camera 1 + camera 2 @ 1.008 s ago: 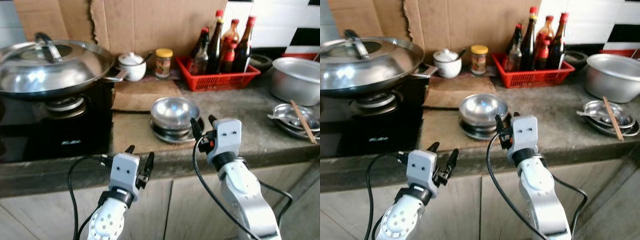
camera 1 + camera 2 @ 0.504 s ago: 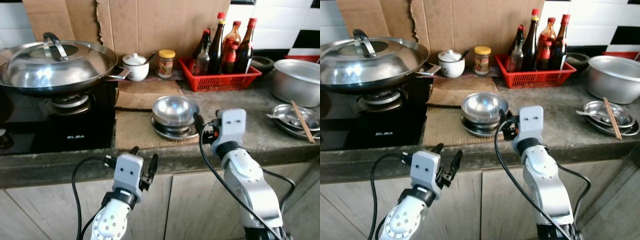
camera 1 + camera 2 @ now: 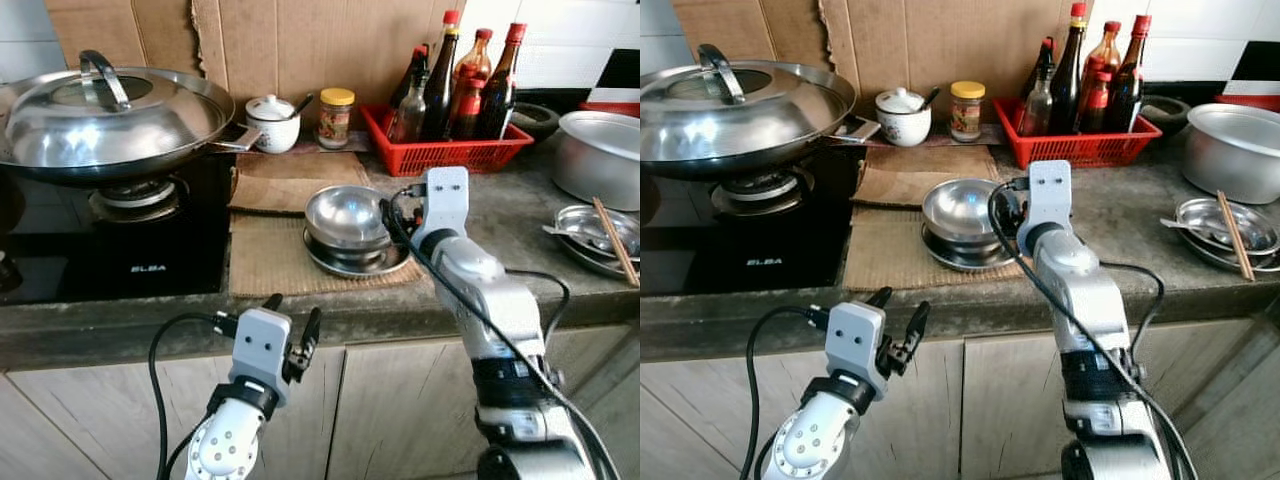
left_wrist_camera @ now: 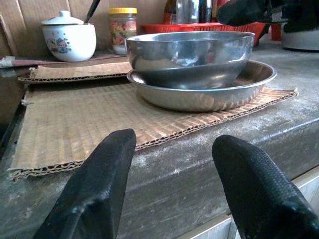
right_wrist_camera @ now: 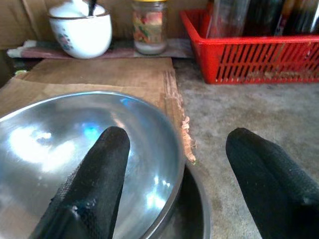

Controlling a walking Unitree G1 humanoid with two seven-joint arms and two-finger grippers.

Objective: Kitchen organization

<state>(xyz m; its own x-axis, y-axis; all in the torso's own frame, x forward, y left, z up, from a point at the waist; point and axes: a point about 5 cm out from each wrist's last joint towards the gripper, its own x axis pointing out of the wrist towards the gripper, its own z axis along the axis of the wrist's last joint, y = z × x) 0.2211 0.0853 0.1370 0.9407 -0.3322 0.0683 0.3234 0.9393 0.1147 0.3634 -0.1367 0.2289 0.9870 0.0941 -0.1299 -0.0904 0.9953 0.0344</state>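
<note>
right gripper over the bowl

eye view: the bowl (image 3: 346,214) sits in a plate (image 3: 392,263) on cardboard (image 3: 266,262); right gripper (image 3: 998,206) at its right rim.
right wrist: fingers (image 5: 89,179) apart, straddling the rim.
left wrist: left gripper (image 4: 177,186) spread, before the counter edge.

Bright, even light; sharp frames, steel glare.
</note>
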